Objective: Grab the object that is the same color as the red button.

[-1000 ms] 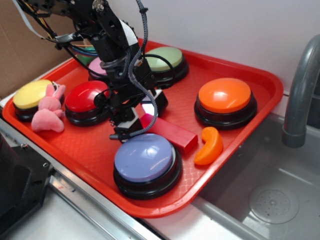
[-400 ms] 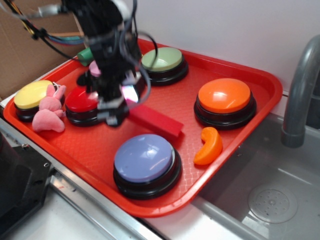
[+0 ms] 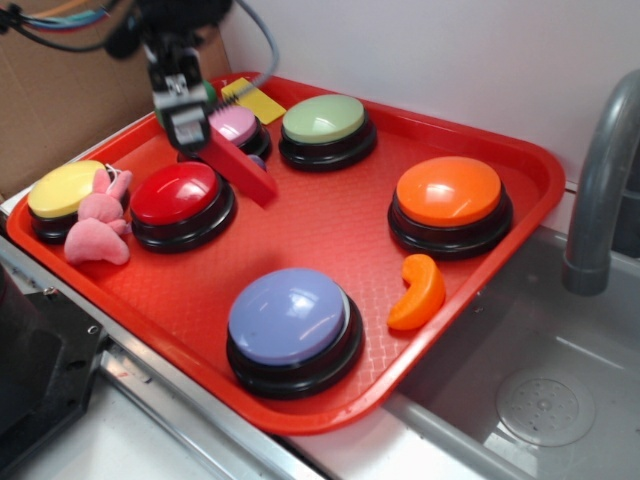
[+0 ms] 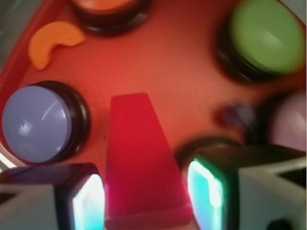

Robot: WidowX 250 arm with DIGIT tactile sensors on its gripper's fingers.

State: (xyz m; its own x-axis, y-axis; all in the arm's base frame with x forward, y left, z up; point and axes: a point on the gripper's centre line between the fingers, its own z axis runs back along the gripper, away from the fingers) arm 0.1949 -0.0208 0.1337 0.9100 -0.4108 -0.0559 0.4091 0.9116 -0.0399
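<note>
My gripper (image 3: 187,128) is shut on one end of the long red block (image 3: 243,172) and holds it in the air, tilted down to the right, above the tray's back left. In the wrist view the block (image 4: 141,163) sits between my two lit fingers (image 4: 90,202), gripper (image 4: 146,199). The red button (image 3: 176,194) on its black base stands just below and left of the block. It is mostly hidden in the wrist view.
On the red tray (image 3: 330,225) stand yellow (image 3: 62,188), pink (image 3: 233,125), green (image 3: 322,119), orange (image 3: 449,192) and lilac (image 3: 288,315) buttons, a pink plush (image 3: 95,228), an orange crescent (image 3: 420,291) and a yellow flat block (image 3: 254,100). A grey faucet (image 3: 600,180) and sink lie right.
My gripper has lifted the red block off the tray and carried it up and to the back left, past the red button.
</note>
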